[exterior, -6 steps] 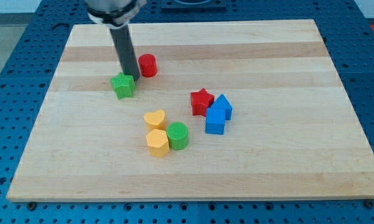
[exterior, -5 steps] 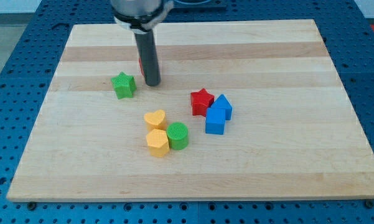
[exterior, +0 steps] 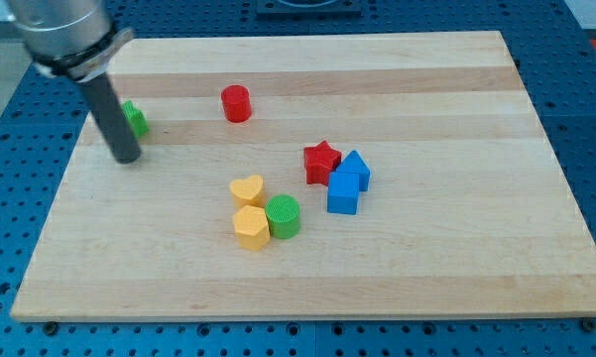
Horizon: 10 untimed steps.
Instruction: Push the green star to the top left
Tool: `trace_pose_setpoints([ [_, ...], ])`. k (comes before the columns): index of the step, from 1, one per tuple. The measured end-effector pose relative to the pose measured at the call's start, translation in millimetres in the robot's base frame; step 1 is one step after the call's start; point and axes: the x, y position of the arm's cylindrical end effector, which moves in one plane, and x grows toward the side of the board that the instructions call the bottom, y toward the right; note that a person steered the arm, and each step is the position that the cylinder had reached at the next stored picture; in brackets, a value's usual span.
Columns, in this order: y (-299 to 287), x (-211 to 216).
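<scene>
The green star (exterior: 134, 119) lies near the board's left edge, in the upper left part, half hidden behind my rod. My tip (exterior: 126, 158) rests on the board just below and slightly left of the star, close to it; I cannot tell if they touch. The rod rises up and to the left out of the view's top.
A red cylinder (exterior: 236, 103) stands to the right of the star. A red star (exterior: 321, 162) and two blue blocks (exterior: 347, 181) cluster right of centre. A yellow heart (exterior: 247, 189), a yellow hexagon (exterior: 250, 227) and a green cylinder (exterior: 284, 216) sit below centre.
The green star has moved left and slightly up, toward the board's left edge. My tip has swung from beside the red cylinder to the far left, below the star.
</scene>
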Motion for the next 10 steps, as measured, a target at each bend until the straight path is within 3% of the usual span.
trace_pose_setpoints([
  [3,-3.7,-105.6],
  [5,-0.8,-51.0],
  [6,20.7,-50.0],
  [8,24.1,-123.6],
  [10,32.7,-132.0],
])
